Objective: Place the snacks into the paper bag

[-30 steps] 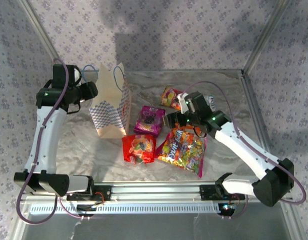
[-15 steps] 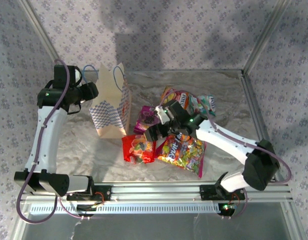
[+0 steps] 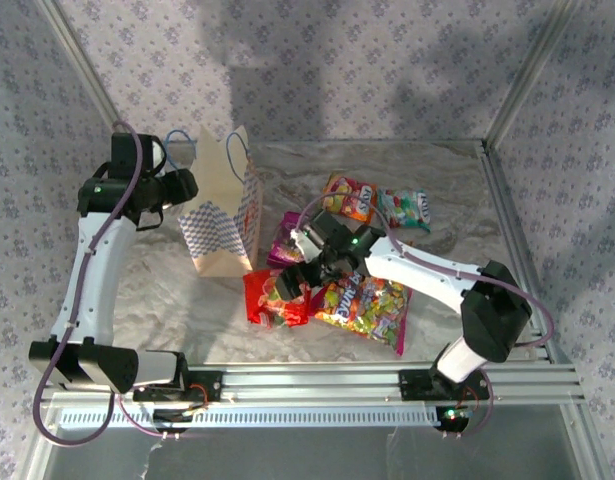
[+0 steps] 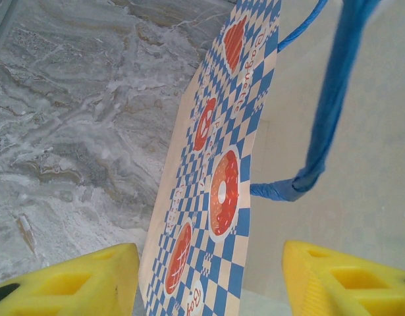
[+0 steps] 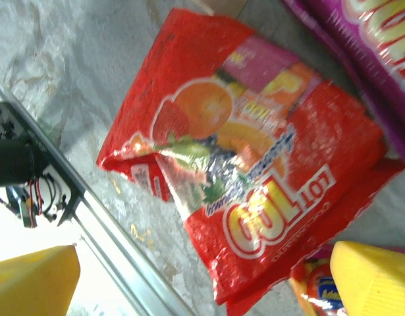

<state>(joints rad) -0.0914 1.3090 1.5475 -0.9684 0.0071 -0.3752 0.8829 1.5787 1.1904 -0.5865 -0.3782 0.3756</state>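
Right tool [image 3: 287, 287] spread wide; red packet [image 5: 242, 171] directly beneath, ungripped. Left tool [image 4: 205, 283] open, straddling paper bag [image 3: 222, 225] wall. Purple packet [image 3: 289, 234], multicoloured packet [image 3: 372, 305], orange packet [image 3: 349, 197], teal-white packet [image 3: 405, 208] beyond right tool on surface [image 3: 147, 290]. Bagging judged barely begun.

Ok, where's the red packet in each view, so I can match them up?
Top external: red packet lies near the table's front edge, right of the paper bag.
Right wrist: it lies flat, mid-picture.
Left wrist: faces the paper bag's checkered side.
Shared landmark: purple packet just beyond the red one, top right corner in the right wrist view.
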